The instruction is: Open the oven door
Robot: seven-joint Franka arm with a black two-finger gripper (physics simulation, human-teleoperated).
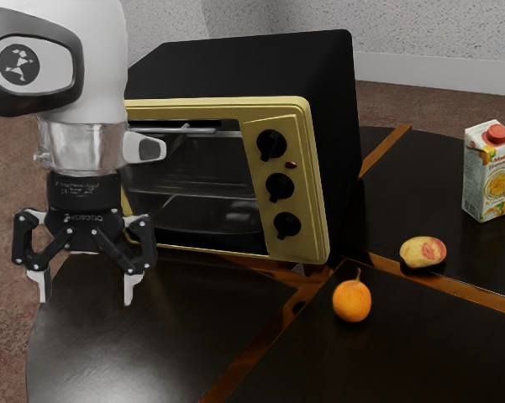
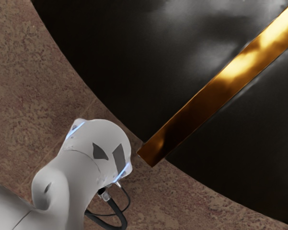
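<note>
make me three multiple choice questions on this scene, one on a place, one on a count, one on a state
1. Where does the juice carton stand?
A) on top of the oven
B) toward the exterior view's right from the oven
C) toward the exterior view's left from the oven

2. How many black knobs are on the oven's front?
A) three
B) two
C) five

3. What state is the gripper in?
A) shut on a piece of fruit
B) shut on nothing
C) open

Answers:
1. B: the carton is on the table, near the exterior view's right edge.
2. A: they sit one above another on the gold panel.
3. C: its two fingers stand well apart with nothing gripped.
</note>
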